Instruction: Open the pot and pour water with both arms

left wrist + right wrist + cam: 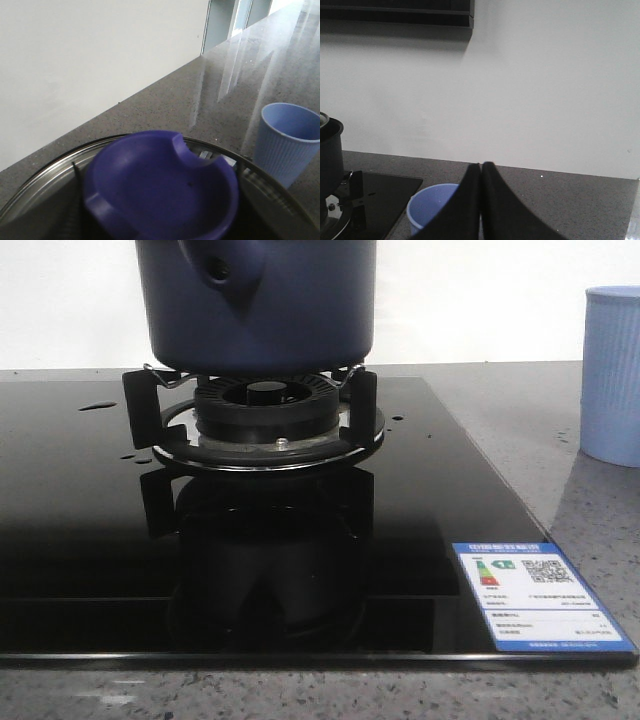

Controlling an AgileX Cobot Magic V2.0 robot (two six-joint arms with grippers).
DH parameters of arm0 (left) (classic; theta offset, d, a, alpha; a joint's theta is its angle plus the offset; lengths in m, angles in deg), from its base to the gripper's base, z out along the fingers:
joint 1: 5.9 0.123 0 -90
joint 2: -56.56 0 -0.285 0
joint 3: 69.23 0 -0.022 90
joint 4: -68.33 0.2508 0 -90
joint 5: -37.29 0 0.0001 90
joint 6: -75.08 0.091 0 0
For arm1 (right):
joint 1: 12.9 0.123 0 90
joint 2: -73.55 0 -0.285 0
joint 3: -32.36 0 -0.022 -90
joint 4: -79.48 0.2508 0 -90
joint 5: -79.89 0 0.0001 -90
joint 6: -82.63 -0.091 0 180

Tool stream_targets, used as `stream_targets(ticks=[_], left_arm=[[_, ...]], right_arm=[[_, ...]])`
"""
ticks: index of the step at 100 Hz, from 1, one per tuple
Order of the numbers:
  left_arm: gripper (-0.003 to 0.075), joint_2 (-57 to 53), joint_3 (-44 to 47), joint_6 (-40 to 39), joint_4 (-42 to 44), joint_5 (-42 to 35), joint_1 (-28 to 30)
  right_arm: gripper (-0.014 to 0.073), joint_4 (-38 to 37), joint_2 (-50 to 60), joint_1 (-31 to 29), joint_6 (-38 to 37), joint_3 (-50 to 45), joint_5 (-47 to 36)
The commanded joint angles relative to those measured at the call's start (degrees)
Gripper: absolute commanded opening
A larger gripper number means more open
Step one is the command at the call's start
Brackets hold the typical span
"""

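The dark navy pot [260, 310] stands on the gas burner [265, 410], its handle mount with the round hole [220, 270] facing me. Its top is cut off in the front view. The left wrist view looks closely down on a blue-violet dished knob [160, 185] sitting on a glass lid with a steel rim [45, 175]; the left fingers show dark and blurred on both sides of the knob. My right gripper [481, 164] is shut with nothing between its fingers, above the counter to the right of the pot [330, 155]. It is short of the pale blue cup [432, 205].
The pale blue ribbed cup [612, 375] stands on the grey stone counter right of the black glass cooktop [90, 540] and shows beside the lid [287, 140]. A blue-and-white label [535, 595] sits on the cooktop's near right corner. A white wall runs behind.
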Motion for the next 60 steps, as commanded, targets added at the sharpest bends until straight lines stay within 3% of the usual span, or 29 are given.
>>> stream_targets(ticks=[1,25,47,60], left_arm=[[0.0295,-1.82,-2.09,1.90,-6.87,1.23,-0.42],[0.0295,1.17,-2.19,2.01,-7.26,3.39,-0.42],[0.0301,1.58,-2.19,2.85,-7.26,0.26,-0.42],[0.0401,1.58,-2.19,5.23,-7.26,0.07,-0.42]], right_arm=[[-0.0074,0.29,-0.39,-0.32,0.21,2.07,-3.74],[-0.0074,0.29,-0.39,-0.32,0.21,2.07,-3.68],[-0.0074,0.50,-0.39,-0.32,0.21,2.07,-3.16],[-0.0074,0.59,-0.39,-0.32,0.21,2.07,-2.28]])
